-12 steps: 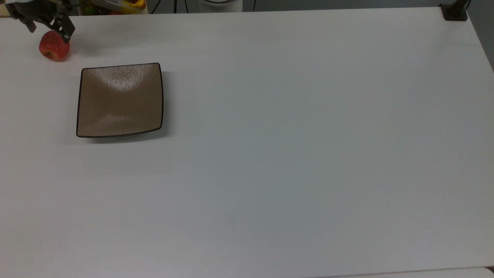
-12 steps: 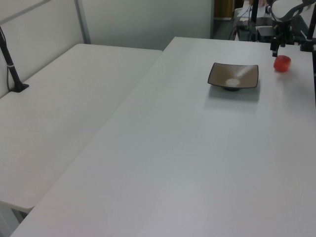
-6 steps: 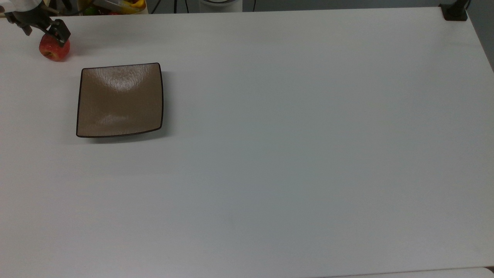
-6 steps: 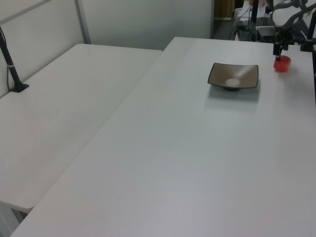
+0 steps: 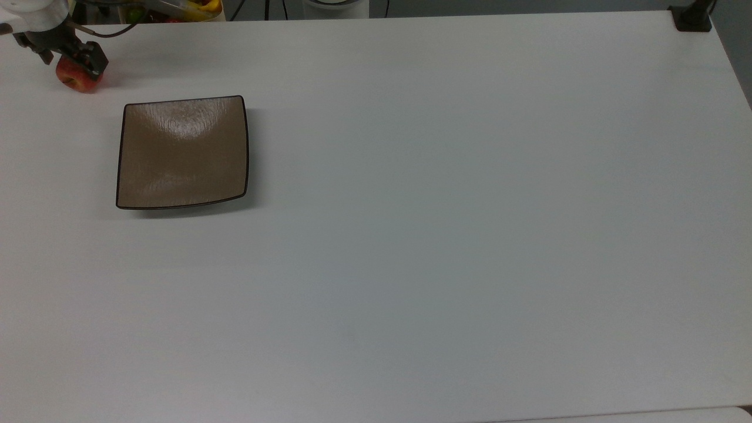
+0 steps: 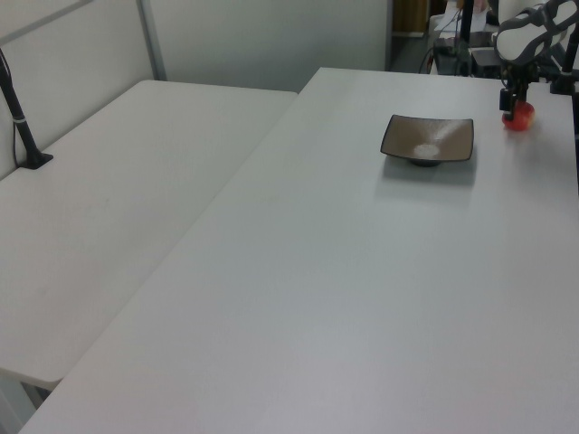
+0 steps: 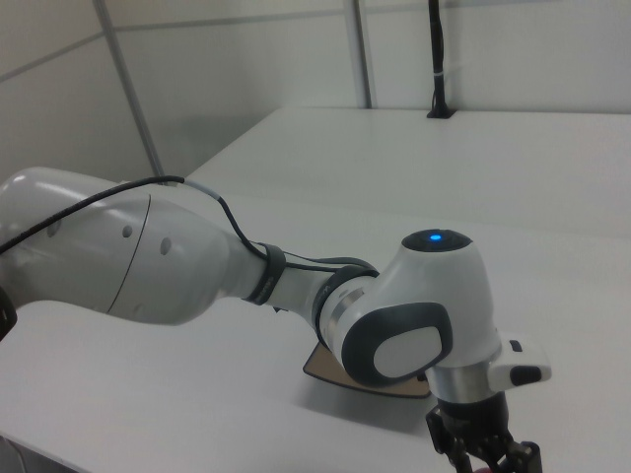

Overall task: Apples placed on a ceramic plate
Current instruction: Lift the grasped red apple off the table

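Observation:
A small red apple (image 5: 74, 81) lies on the white table near the top view's upper left corner, just beyond the far left corner of the square tan-brown plate (image 5: 182, 153). My gripper (image 5: 69, 61) is down over the apple, open, with one dark finger on each side and its body hiding the fruit's top. The left view has the apple (image 6: 519, 117) at the far right, under the gripper (image 6: 515, 101), with the plate (image 6: 427, 140) to its left. In the right view the white arm reaches down to the gripper (image 7: 483, 455), and a corner of the plate (image 7: 325, 369) peeks out behind it.
The white table (image 5: 440, 235) spreads wide to the top view's right of the plate. A black post base (image 5: 692, 17) sits at its upper right corner. A tray of colourful items (image 5: 176, 8) stands past the table's far edge. A second table (image 6: 118, 199) adjoins in the left view.
The gripper has come down from above and behind the apple to straddle it, now covering its top. The plate has not moved.

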You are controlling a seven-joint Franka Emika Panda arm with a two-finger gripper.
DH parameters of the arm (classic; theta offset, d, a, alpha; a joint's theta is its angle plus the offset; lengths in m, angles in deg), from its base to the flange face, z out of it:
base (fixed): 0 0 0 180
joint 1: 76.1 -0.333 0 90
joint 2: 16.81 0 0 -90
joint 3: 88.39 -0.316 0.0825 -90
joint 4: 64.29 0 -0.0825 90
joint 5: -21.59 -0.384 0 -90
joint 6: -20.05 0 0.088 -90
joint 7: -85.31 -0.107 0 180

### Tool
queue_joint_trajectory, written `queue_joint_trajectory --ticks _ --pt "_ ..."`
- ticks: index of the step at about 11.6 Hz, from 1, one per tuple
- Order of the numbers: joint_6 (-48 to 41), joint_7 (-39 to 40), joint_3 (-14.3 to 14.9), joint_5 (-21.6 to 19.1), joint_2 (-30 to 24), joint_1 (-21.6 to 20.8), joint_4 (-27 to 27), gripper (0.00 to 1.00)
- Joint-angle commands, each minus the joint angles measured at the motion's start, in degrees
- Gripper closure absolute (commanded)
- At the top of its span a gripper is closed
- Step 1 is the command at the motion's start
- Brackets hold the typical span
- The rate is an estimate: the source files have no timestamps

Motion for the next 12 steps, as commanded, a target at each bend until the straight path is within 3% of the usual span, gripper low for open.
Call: queue_joint_trajectory --ticks 1,12 --pt "1.44 1.00 -0.14 0.86 -0.19 0.15 -0.62 0.55" --pt "0.64 0.56 -0.32 0.59 -1.85 -0.02 -0.01 0.55"
